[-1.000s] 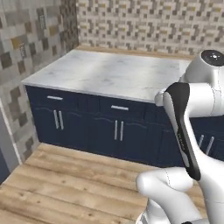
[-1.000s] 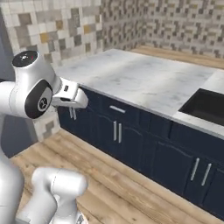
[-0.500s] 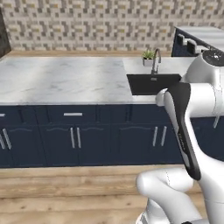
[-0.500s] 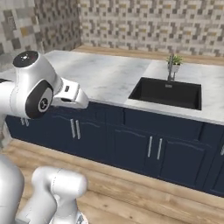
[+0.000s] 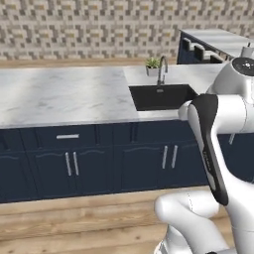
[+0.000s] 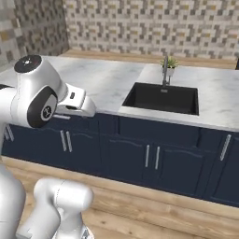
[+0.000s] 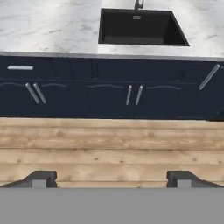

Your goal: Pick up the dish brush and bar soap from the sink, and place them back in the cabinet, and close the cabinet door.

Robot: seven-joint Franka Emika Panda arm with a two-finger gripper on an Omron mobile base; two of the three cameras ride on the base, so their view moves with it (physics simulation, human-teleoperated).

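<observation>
Facing the navy base doors (image 7: 133, 94), the gripper (image 7: 111, 179) hangs low over the wood floor (image 7: 109, 148), jaws spread wide, holding nothing. Further right, the sink (image 6: 161, 98) sits in the marble table (image 5: 59, 94). Brush and soap, probably lost in its dark basin, should be light: take the stiff handle; the soap may slip.

The sink (image 6: 162, 98) shows a dark basin whose floor cannot be made out from either base camera, nor from the hand camera; nothing inside it is distinguishable. The faucet (image 7: 138, 4) is cut off by the hand view's top edge. The robot arm (image 5: 214, 149) hides the counter's right end in the left base view. The small potted plant (image 5: 153, 66) behind the faucet is blurred.
</observation>
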